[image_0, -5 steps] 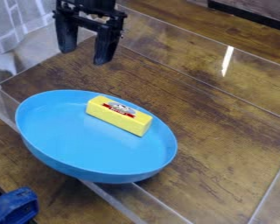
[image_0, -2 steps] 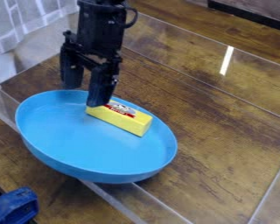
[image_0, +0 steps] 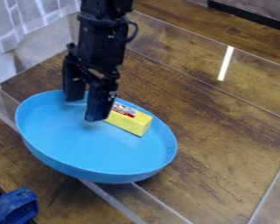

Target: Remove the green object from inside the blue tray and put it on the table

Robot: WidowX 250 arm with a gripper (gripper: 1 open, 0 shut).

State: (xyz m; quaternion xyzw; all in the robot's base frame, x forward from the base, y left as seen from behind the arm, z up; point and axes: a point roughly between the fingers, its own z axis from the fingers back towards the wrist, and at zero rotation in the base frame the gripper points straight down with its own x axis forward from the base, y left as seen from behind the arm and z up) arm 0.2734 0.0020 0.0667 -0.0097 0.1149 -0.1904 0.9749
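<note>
The blue tray (image_0: 60, 144) sits on the dark wood table (image_0: 224, 114) at the left. Inside it lies the green object (image_0: 133, 122), a small block that looks bright yellow with a red-and-white label. My gripper (image_0: 87, 96) hangs over the tray's far left part, pointing down. Its black fingers (image_0: 99, 103) stand apart and open, with nothing between them. One fingertip covers the block's left end; whether it touches the block I cannot tell.
A dark blue plastic thing (image_0: 11, 208) lies at the bottom left corner. Clear acrylic panels (image_0: 8, 101) edge the table on the left and front. Bare wood stretches to the right of the tray.
The gripper has come down and toward the camera, from above the table's far edge to low over the tray by the block's left end. It rolled slightly. The block has not moved.
</note>
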